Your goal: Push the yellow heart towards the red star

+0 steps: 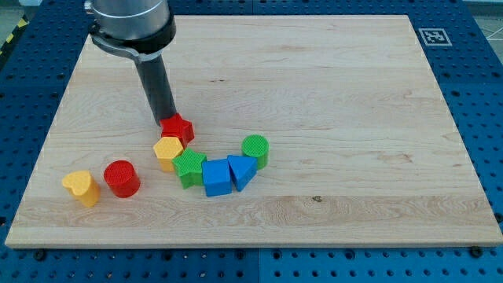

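The yellow heart [81,187] lies near the board's lower left. The red star [178,128] sits left of the board's middle, well to the right and above the heart. My tip [163,123] stands at the red star's upper left edge, touching or nearly touching it, far from the yellow heart. A red cylinder [122,178] lies just to the right of the heart, between it and the star.
A yellow hexagon block [168,151] sits just below the red star. To its right run a green star [189,168], a blue cube [216,177], a blue triangle [242,170] and a green cylinder [255,149]. The wooden board [354,118] lies on a blue perforated table.
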Robot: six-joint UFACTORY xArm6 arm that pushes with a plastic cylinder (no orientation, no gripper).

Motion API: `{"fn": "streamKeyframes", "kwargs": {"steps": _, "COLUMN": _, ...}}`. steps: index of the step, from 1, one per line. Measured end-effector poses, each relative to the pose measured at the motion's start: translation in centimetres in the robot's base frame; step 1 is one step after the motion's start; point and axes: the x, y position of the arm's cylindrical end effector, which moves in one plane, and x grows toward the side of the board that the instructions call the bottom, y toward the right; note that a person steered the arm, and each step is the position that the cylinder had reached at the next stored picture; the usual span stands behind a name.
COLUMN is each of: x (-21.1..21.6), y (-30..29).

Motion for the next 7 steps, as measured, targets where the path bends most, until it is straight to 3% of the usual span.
{"fn": "streamKeyframes", "kwargs": {"steps": 2, "x": -3.7, "y": -0.8}}
{"fn": "streamKeyframes", "kwargs": {"steps": 3, "x": -2.5, "y": -4.6}}
{"fn": "streamKeyframes", "kwargs": {"steps": 5, "x": 4.9, "y": -12.6}}
{"fn": "streamKeyframes", "kwargs": {"steps": 7, "x": 13.2, "y": -14.1}}
